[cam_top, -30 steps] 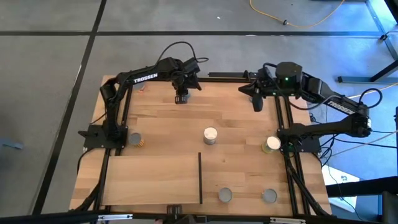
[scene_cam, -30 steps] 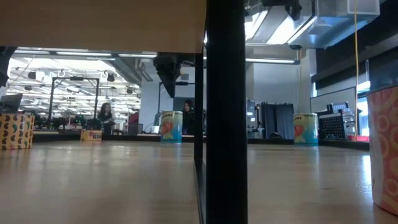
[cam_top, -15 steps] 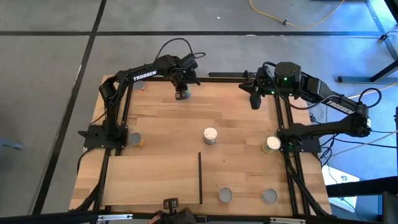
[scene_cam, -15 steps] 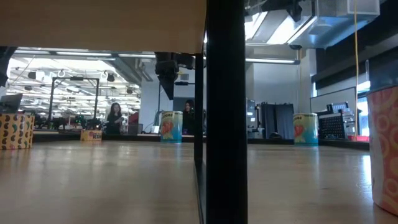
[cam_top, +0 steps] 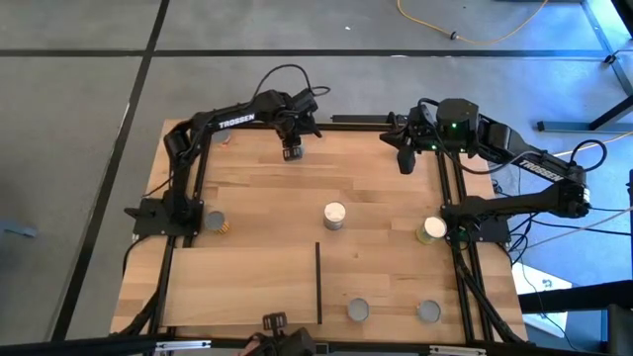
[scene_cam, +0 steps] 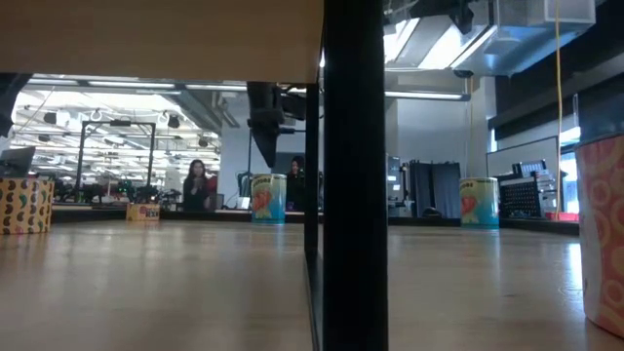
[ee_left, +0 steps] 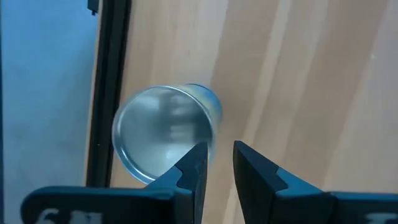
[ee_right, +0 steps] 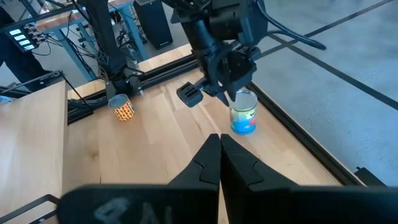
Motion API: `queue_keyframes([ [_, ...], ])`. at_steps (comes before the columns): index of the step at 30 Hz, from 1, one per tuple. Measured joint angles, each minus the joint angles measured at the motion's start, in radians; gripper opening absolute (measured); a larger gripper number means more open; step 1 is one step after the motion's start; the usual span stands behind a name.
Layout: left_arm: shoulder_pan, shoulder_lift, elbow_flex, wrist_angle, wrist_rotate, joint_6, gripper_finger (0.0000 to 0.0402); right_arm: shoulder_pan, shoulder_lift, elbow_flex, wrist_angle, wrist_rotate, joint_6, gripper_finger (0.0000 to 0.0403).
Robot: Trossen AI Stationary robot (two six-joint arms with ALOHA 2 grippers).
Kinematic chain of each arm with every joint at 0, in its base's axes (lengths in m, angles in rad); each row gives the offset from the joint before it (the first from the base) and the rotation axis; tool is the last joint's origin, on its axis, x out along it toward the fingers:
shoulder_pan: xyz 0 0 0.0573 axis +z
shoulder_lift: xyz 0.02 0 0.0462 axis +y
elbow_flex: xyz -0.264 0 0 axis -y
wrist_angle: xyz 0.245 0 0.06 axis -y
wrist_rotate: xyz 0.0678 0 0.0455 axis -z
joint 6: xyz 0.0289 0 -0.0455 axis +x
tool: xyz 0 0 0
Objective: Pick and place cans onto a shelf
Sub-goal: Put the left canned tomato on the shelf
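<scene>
Can (ee_left: 165, 134) with grey top at table's far edge; left gripper (ee_left: 216, 163) above it, fingers slightly parted, empty. Right gripper (ee_right: 219, 152) closed, empty.

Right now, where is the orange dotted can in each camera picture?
High view: orange dotted can at the table's left edge.
Low view: far left.
Right wrist view: beside the black frame.
Left wrist view: not in it.
Shared landmark: the left gripper, seen in all four.
</scene>
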Motion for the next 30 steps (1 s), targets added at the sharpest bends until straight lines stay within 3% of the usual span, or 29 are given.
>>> queue_keyframes([
  [3, -0.001, 0.003, 0.000, 0.000, -0.040, -0.004, 0.0069, 0.000, 0.000, 0.000, 0.000, 0.000, 0.000, 0.0004],
  [7, -0.001, 0.003, 0.000, 0.000, 0.001, -0.018, 0.0069, 0.000, 0.000, 0.000, -0.001, 0.000, 0.000, 0.0004],
  [30, 0.009, 0.003, 0.000, 0.026, -0.025, -0.073, 0.0069, 0.000, 0.000, 0.000, -0.004, 0.000, -0.023, 0.0004],
])
